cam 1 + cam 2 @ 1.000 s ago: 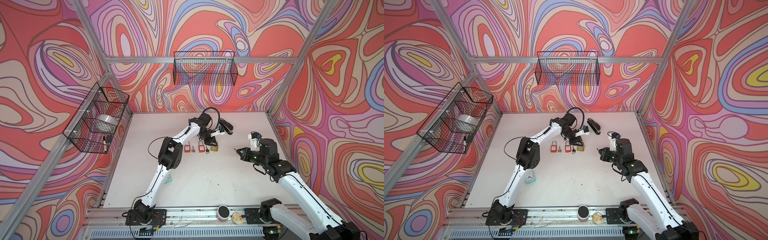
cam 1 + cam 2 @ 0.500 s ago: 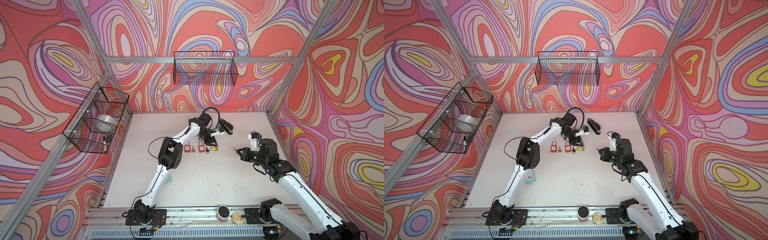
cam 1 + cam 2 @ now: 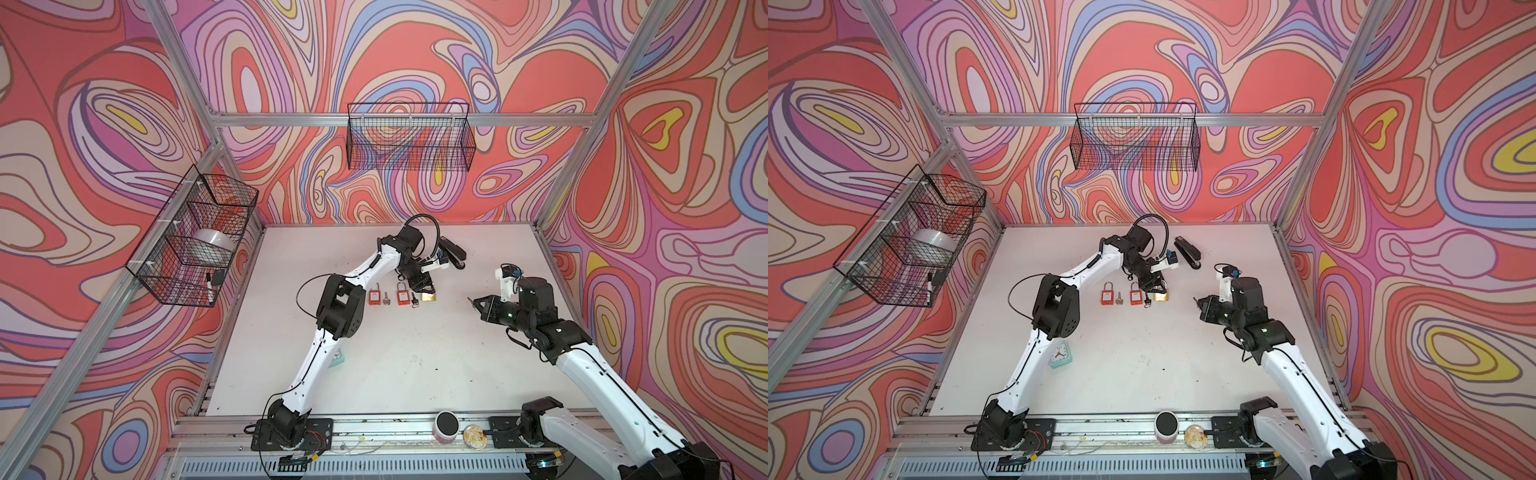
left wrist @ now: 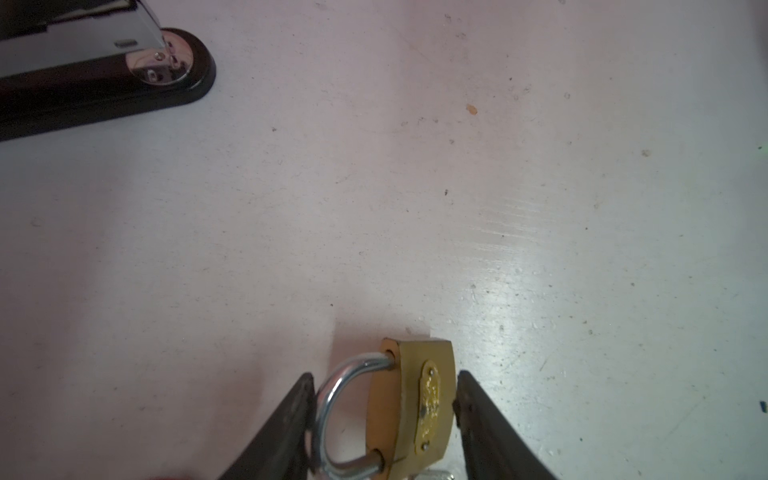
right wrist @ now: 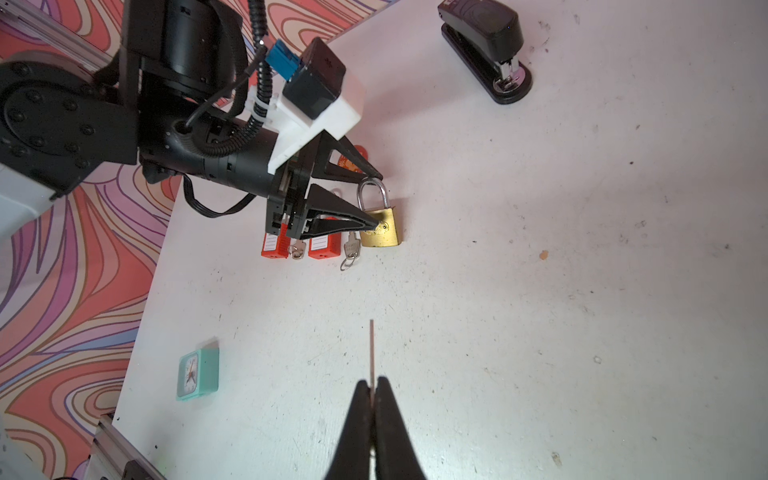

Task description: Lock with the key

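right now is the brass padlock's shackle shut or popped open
Shut: in both wrist views both legs of the shackle run into the body of the brass padlock, with no gap showing.

Three padlocks (image 5: 271,245) (image 5: 323,248) (image 5: 382,235), three keys (image 5: 297,248) (image 5: 352,248) (image 5: 372,353), one stapler (image 5: 484,45), one clock (image 5: 195,374)

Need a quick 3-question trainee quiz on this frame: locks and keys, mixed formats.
1. True or false: the right arm's fingers are shut on a key.
2. How many red padlocks lie on the table? A) one B) two C) three
3. Fill in: the left arm's fingers straddle the ____ padlock.
Key: 1 true; 2 B; 3 brass.
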### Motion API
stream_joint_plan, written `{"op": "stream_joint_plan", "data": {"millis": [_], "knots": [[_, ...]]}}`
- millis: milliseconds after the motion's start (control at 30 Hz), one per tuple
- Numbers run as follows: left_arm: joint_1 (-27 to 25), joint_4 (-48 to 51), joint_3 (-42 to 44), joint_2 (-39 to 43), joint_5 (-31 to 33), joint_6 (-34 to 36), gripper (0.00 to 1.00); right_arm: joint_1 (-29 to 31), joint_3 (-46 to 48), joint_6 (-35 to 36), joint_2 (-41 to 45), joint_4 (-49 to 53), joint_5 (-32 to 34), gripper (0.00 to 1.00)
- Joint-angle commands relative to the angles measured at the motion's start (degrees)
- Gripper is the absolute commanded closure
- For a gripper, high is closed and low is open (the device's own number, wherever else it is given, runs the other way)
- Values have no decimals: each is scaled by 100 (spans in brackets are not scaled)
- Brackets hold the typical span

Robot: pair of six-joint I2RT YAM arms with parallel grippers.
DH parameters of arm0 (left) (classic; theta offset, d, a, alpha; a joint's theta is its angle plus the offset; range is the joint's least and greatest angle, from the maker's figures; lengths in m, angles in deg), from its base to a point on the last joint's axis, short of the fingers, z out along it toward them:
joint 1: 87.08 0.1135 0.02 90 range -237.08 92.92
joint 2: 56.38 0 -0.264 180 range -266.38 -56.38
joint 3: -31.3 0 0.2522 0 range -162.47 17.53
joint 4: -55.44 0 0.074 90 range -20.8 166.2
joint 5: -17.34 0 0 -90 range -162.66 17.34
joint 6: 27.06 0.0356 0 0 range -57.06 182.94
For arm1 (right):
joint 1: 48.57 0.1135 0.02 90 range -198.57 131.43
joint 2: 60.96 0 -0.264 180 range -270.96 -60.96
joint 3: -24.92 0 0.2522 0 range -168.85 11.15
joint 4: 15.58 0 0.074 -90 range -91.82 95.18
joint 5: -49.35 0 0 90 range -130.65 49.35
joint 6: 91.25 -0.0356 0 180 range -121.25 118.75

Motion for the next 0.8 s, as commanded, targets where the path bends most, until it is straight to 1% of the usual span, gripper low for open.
{"op": "stream_joint_plan", "data": {"millis": [0,433,633,767], "knots": [[-26,211,16,-87,8,128,38,-27,-48,128,-36,28,-54,100],[-104,527,-9,-127,78,140,29,-23,-113,173,-64,47,-52,100],[-114,435,-19,-160,290,2,29,-27,-64,162,8,54,-52,100],[-112,282,-19,-140,246,-38,29,-22,-57,161,20,74,-62,100]]}}
